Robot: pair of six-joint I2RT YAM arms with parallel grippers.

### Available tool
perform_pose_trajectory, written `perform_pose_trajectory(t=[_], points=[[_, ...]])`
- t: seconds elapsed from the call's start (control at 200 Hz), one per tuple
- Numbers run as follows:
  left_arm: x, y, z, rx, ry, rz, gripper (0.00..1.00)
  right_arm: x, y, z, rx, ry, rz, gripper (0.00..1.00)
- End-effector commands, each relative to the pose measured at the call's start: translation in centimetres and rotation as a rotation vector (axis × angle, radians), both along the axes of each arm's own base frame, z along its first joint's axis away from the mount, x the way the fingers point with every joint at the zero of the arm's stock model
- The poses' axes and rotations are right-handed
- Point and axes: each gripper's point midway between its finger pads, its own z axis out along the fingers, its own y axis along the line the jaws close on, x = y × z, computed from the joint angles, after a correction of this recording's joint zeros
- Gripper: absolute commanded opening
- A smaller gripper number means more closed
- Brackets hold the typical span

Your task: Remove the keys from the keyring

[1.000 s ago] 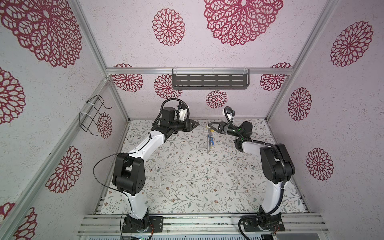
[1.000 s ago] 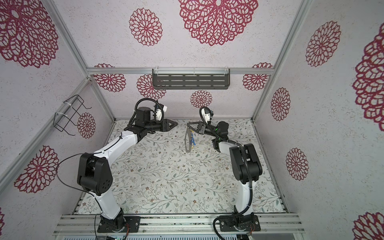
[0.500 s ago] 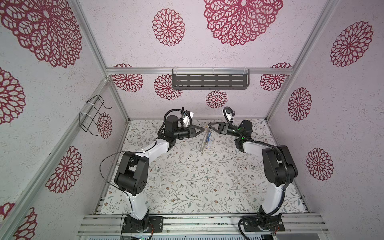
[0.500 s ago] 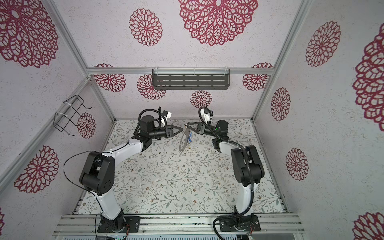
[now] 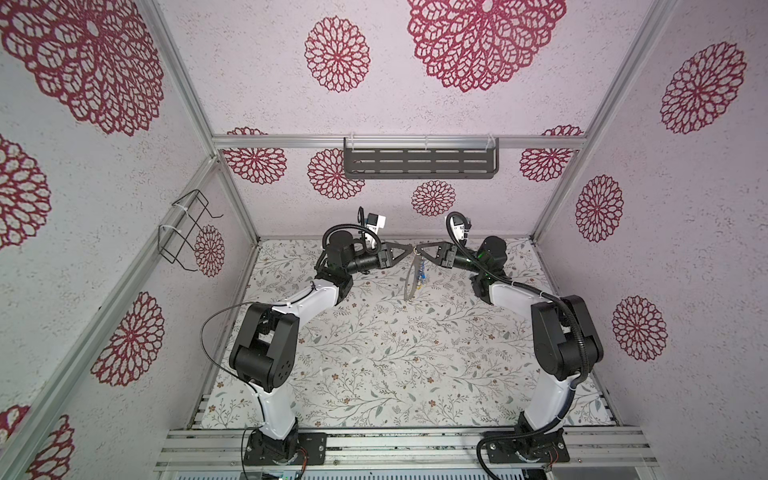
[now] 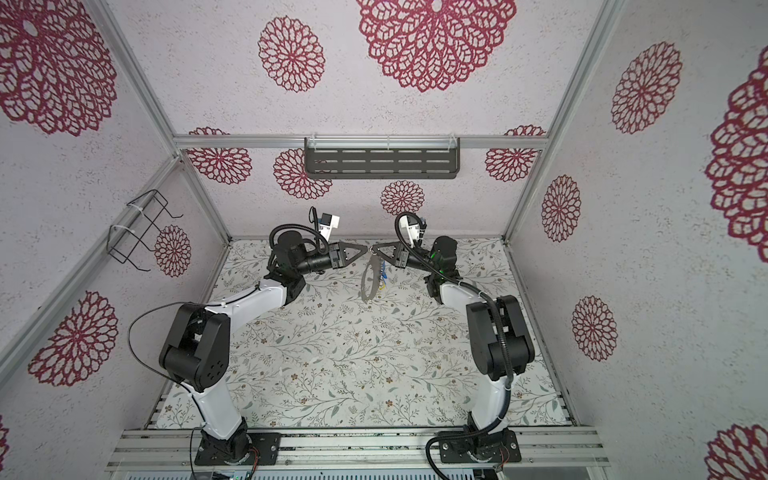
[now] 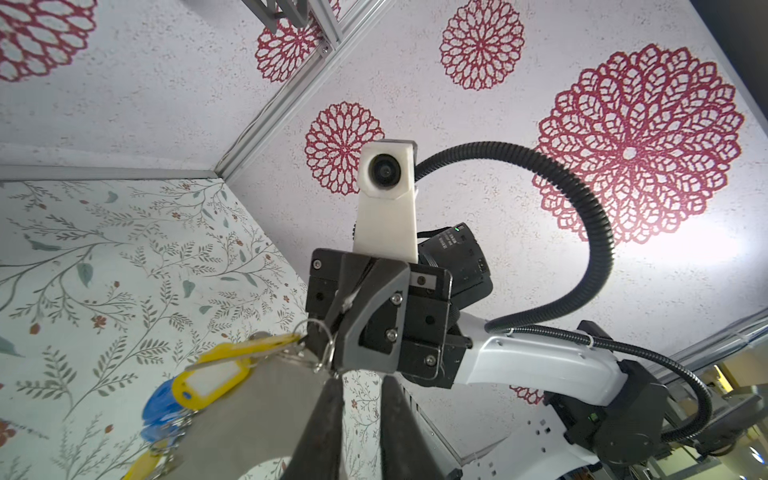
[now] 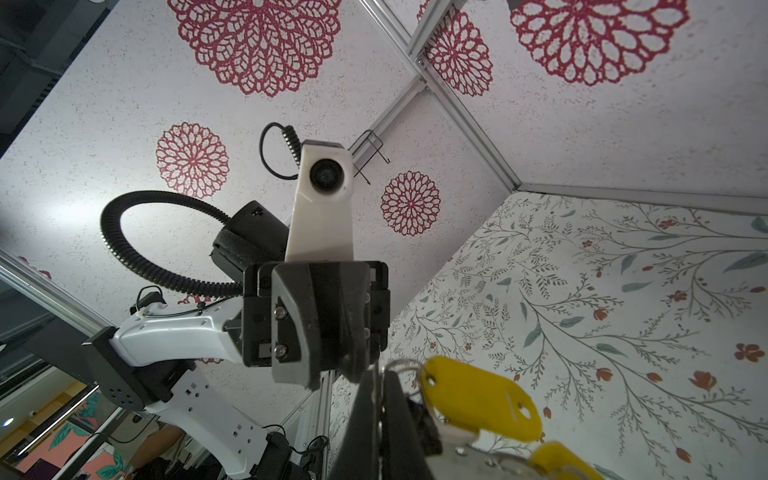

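In both top views the grey keyring (image 5: 409, 297) (image 6: 367, 296) hangs edge-on above the floral floor, with blue and yellow keys (image 5: 422, 276) bunched beside it. My right gripper (image 5: 418, 250) (image 8: 377, 374) is shut on the keyring's upper edge, a thin metal line showing between its fingers. A yellow key (image 8: 478, 403) sticks out next to it. My left gripper (image 5: 411, 249) (image 7: 360, 376) meets it tip to tip. Its jaws stand a narrow gap apart, with floor showing between them. In the left wrist view a yellow key (image 7: 216, 374), a blue key (image 7: 160, 405) and the keyring (image 7: 257, 411) lie beside one finger.
A grey slotted shelf (image 5: 419, 164) hangs on the back wall and a black wire rack (image 5: 187, 232) on the left wall. The floral mat (image 5: 395, 353) covers the floor below both arms. Both grippers work high, near the back wall.
My left gripper has swung right from near the back wall to the top of the keyring, tip to tip with the right one. The keyring has tilted slightly.
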Motion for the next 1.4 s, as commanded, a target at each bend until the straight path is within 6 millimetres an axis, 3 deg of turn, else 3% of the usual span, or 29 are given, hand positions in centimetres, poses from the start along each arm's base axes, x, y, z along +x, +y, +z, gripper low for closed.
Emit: perform_pose_trajectory(t=[0.0,0.305,0.44,0.585,0.721,1.031,1.396], points=[[-0.5,-0.9,0.2,-0.023,-0.019,-0.038,0.19,-1.2,0.0,3.9,0.031,-0.141,-0.006,0.0],[-0.2,-0.5,-0.5,-0.025,-0.006,-0.022,0.24,-1.7,0.1,4.6,0.029,-0.155,0.002,0.0],[0.0,0.9,0.1,-0.02,-0.023,0.018,0.26,-1.7,0.0,4.4,0.014,-0.156,-0.005,0.0],[0.3,2.2,-0.7,0.022,-0.02,0.065,0.27,-1.7,-0.1,4.4,0.017,-0.154,-0.005,0.0],[0.3,1.6,-1.2,0.012,-0.005,0.049,0.26,-1.8,0.1,4.8,0.026,-0.158,-0.001,0.0],[-0.1,0.3,-0.1,-0.046,-0.015,0.002,0.25,-1.9,0.2,5.1,0.029,-0.16,-0.003,0.0],[-0.1,-0.6,-0.7,-0.054,0.002,-0.018,0.22,-2.5,1.0,5.6,0.045,-0.161,0.029,0.0]])
